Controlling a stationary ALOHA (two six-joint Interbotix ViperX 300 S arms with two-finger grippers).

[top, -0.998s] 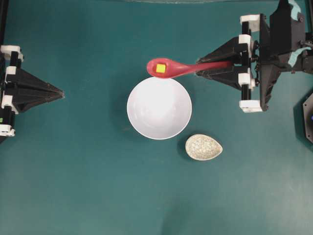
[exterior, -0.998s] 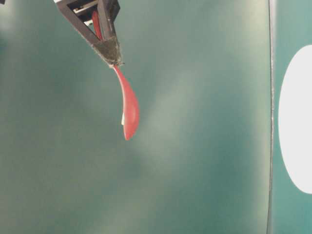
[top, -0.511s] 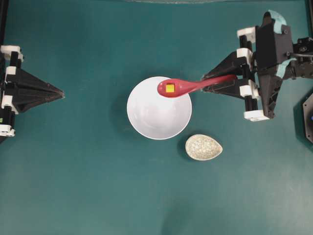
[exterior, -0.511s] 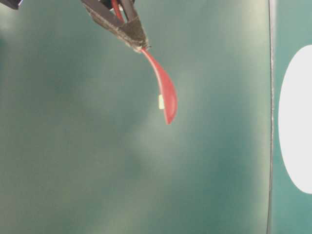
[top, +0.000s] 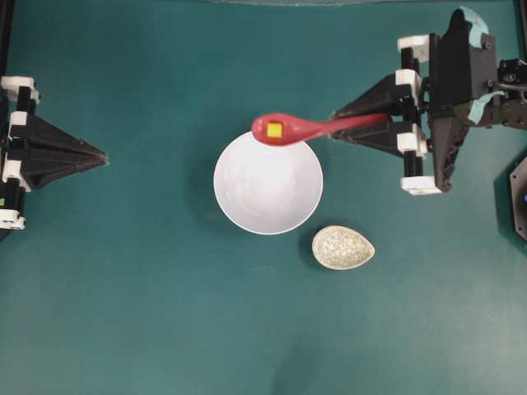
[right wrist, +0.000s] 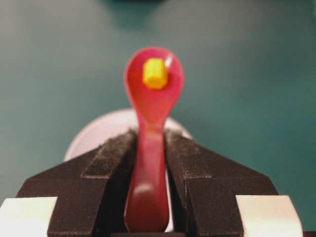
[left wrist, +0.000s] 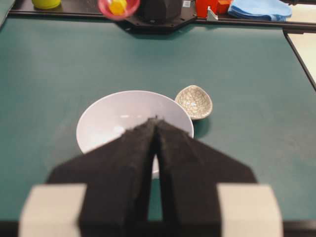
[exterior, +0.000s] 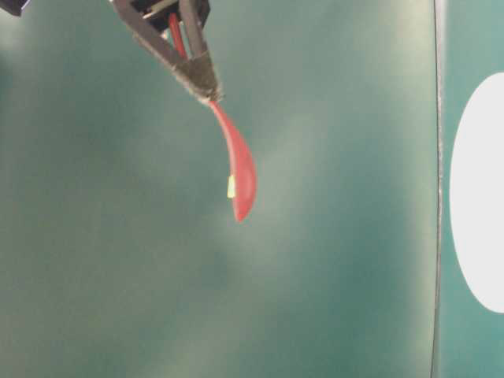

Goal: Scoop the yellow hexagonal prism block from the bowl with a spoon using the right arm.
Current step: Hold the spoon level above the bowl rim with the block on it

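My right gripper (top: 336, 131) is shut on the handle of the red-pink spoon (top: 309, 127), held level in the air. The tiny yellow hexagonal prism block (top: 273, 129) lies in the spoon's scoop, over the far rim of the white bowl (top: 268, 193). The right wrist view shows the block (right wrist: 155, 73) in the scoop, the spoon (right wrist: 150, 143) between the pads (right wrist: 112, 153), and the bowl (right wrist: 94, 136) below. The table-level view shows the spoon (exterior: 239, 169) hanging from the gripper (exterior: 206, 88). My left gripper (top: 104, 155) rests shut and empty at the left, pointing at the bowl (left wrist: 106, 118).
A small speckled beige egg-shaped dish (top: 342, 248) sits just right of and nearer than the bowl; it also shows in the left wrist view (left wrist: 194, 101). Coloured objects and a blue cloth (left wrist: 261, 9) lie on the far shelf.
The right gripper first swung the spoon and block in over the bowl, then back out toward the bowl's far rim and slightly left. The left arm has not moved.
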